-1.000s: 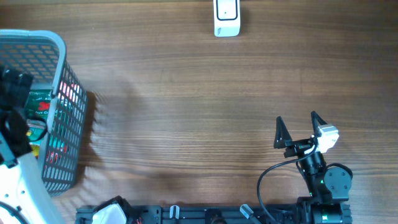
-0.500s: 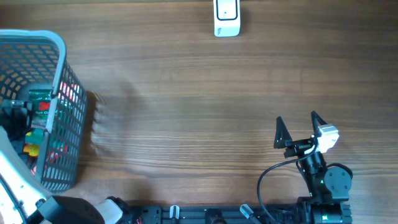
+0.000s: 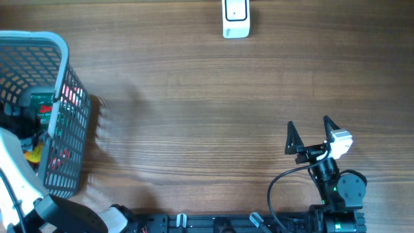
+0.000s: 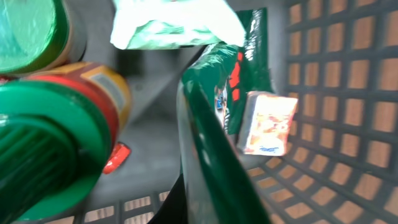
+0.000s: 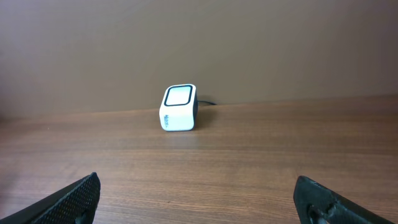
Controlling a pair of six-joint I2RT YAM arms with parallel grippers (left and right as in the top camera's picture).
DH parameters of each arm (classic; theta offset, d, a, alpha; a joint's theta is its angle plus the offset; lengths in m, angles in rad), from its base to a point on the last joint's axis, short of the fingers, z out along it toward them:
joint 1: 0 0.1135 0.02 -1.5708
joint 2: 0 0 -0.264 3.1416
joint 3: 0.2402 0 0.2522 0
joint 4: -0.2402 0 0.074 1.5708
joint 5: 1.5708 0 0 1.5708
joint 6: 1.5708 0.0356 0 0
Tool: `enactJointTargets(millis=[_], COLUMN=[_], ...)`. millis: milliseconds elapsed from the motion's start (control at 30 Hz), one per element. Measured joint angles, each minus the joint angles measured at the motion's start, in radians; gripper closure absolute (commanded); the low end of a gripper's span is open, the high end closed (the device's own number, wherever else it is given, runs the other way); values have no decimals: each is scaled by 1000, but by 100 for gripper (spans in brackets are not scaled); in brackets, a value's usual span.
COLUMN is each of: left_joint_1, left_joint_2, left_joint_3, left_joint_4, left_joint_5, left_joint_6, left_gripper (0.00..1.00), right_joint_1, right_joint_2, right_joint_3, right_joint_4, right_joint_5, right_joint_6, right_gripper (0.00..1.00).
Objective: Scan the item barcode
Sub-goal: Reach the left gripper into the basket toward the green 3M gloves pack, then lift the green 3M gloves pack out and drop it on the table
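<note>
Left gripper (image 3: 19, 126) is down inside the grey mesh basket (image 3: 61, 65) at the bench's (image 3: 194, 116) left edge, and it is closed. Its wrist view shows part of one black finger at the bottom edge and a dark green packet (image 4: 211, 124) pressed up close, its edge running to the bottom of the frame; whether the jaws pinch that packet cannot be told. A small orange box (image 4: 268, 123) leans against the packet beside the basket wall. Left of the packet lies a jar with a ribbed green lid (image 4: 37, 155), and a crumpled white-green wrapper (image 4: 174, 22) sits above.

Right gripper (image 3: 310, 133) hovers near the bench's front right, jaws wide apart and empty, well apart from the basket. It faces the white scanner (image 5: 178, 107), which stands upright at the far edge of the bench.
</note>
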Motion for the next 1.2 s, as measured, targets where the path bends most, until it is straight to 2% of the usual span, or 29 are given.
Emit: enactJointTargets(millis=[200, 300, 467, 533, 600, 667, 767, 867, 1033, 1200], left_joint_1=[0, 0, 3, 4, 3, 3, 3, 3, 3, 3], left_joint_2=[-66, -190, -412, -498, -577, -650, -680, -700, -712, -713], left_joint_3=[209, 330, 361, 361, 364, 375, 376, 374, 313, 80], left_joint_4=[-3, 2, 13, -2, -79, -342, -611, -741, -693, -529], left_joint_5=[1, 21, 248, 389, 580, 715, 747, 755, 752, 812], left_joint_6=[0, 0, 0, 4, 49, 122, 262, 374, 443, 454], left_gripper=[96, 96, 96, 96, 96, 96, 96, 96, 96, 96], right_joint_1=[0, 0, 0, 0, 0, 0, 0, 0, 0, 0], right_joint_2=[0, 0, 0, 0, 0, 0, 1, 1, 1, 1], right_joint_3=[0, 0, 0, 0, 0, 0, 0, 0, 0, 0], right_joint_4=[0, 0, 0, 0, 0, -1, -2, -2, -2, -3], right_joint_5=[0, 0, 0, 0, 0, 0, 0, 0, 0, 0], right_joint_6=[0, 0, 0, 0, 0, 0, 0, 0, 0, 0], right_gripper=[1, 0, 0, 0, 0, 0, 0, 0, 0, 0])
